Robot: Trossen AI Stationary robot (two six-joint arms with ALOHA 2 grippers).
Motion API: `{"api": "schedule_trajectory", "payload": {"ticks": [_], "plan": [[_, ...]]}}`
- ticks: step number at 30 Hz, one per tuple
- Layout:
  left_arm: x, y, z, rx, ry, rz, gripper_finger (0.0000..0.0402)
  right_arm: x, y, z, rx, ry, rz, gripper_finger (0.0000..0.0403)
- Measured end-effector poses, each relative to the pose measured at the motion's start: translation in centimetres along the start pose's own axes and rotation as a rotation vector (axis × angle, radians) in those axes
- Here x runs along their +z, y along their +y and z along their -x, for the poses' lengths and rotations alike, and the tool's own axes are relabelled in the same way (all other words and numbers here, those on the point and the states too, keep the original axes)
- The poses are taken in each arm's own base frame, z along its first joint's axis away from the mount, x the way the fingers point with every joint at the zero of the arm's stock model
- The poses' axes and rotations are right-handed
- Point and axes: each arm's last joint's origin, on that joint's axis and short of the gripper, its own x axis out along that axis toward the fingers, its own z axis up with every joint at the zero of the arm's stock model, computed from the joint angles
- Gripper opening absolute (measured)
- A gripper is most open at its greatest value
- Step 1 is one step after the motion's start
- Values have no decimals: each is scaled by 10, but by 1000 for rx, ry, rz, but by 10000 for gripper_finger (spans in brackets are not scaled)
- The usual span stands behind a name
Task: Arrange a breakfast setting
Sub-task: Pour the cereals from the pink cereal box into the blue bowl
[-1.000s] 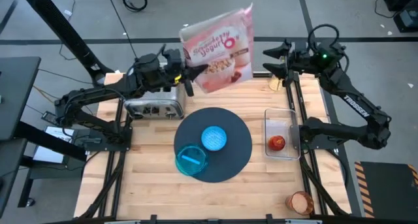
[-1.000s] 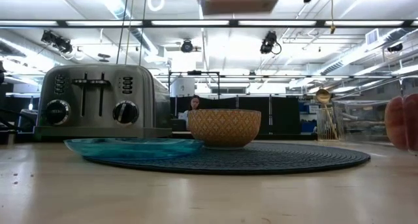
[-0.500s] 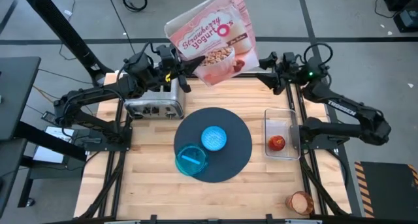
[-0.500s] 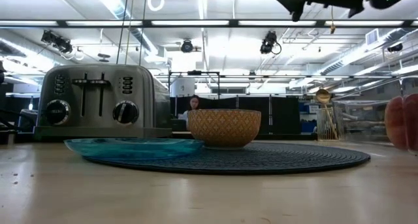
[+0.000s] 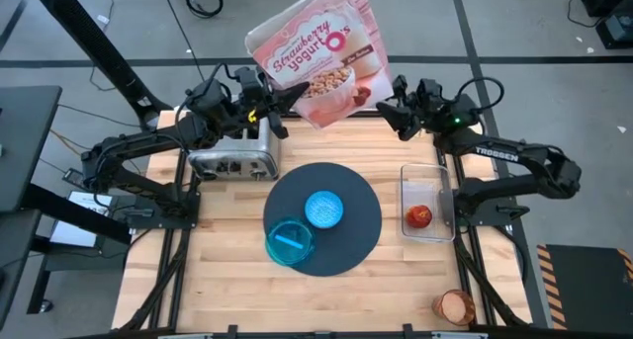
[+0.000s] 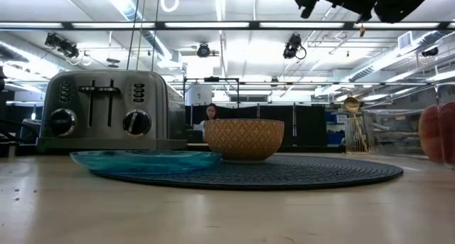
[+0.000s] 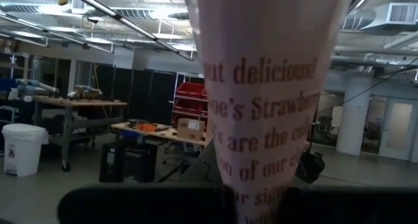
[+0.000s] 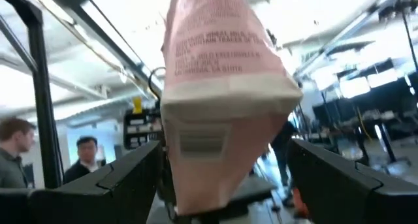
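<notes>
bag front [image 5: 318, 44]: pink cereal bag says "Strawberry yogurt O's", up in the air between the two sets of jaws, left gripper [image 5: 278, 110] pinching its lower corner

bag back [image 7: 266, 100]: dark red print right in front of the left jaws, partly cut off, I can make out "...ut delicious", "...e's Strawb...", "...s are the c...", "...n of our ce..."

bag bottom end [image 8: 222, 93]: a few lines of small print and a barcode-ish patch, sitting between the right jaws, too blurry to read

right arm [image 5: 499, 153]: white lettering, looks like "TROSSEN"
</notes>
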Motion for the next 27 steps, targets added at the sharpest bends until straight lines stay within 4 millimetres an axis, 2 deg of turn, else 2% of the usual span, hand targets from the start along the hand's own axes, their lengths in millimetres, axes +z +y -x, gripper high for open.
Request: {"api": "schedule_trajectory", "payload": {"ticks": [12,18,23,27], "plan": [[0,0,0,-1,1,2,5,10,-2,-33,43,-78,-12,320],[0,0,0,0,2,5,6,8,-6,-43,50,-71,-30,269],[0,0,0,-1,1,8,7,7,-6,-44,56,-74,-10,216],[0,0,0,-3,1,8,8,7,-6,-44,57,-77,-3,201]]}}
